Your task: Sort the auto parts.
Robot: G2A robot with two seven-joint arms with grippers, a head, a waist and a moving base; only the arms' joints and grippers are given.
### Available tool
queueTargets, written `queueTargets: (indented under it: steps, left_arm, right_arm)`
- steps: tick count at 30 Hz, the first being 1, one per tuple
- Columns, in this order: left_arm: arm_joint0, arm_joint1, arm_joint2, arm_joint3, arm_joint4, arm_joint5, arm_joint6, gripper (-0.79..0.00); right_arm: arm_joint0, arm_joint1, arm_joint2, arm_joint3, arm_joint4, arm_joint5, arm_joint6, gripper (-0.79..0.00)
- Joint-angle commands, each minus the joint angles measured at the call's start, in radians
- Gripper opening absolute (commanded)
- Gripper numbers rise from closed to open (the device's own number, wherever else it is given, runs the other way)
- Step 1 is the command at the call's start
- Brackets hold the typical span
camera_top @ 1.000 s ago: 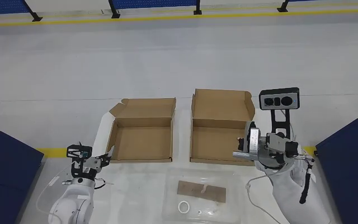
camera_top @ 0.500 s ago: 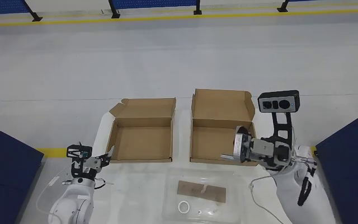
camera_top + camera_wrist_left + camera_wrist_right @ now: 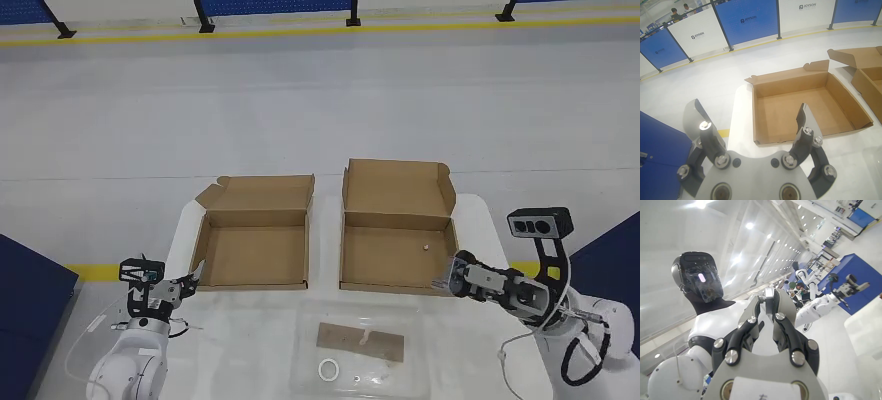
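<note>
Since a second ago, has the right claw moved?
Yes. The right claw slid from over the right box's near right corner to just outside it, toward the table's right edge.

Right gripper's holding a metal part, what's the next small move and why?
Probably ease the right gripper farther over the right box and release: it is shut on the round metal part at that box's near corner, and a small piece lies inside.

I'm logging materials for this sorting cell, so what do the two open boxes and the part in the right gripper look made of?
Left box and right box: brown cardboard, matte, judging by folded flaps and raw cut edges. Part in the right gripper: probably metal, a silvery disc with a shiny rim and small stud.
</note>
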Motion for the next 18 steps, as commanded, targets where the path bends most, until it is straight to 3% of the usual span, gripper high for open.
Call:
queueTargets:
  steps: [1,5,14,18]
  left_arm:
    - [0.0,0.0,0.0,0.0,0.0,0.0,0.0,0.0]
    - [0.0,0.0,0.0,0.0,0.0,0.0,0.0,0.0]
    - [0.0,0.0,0.0,0.0,0.0,0.0,0.0,0.0]
    - [0.0,0.0,0.0,0.0,0.0,0.0,0.0,0.0]
  right_arm:
    - [-0.047,0.001,0.045,0.014,-0.022,-0.021,0.011,-0.785]
    - [-0.103,0.003,0.09,0.031,-0.062,-0.063,0.035,-0.785]
    - [-0.102,0.003,0.091,0.029,-0.069,-0.062,0.029,-0.785]
    - [-0.089,0.009,0.106,0.017,-0.257,-0.051,-0.033,-0.785]
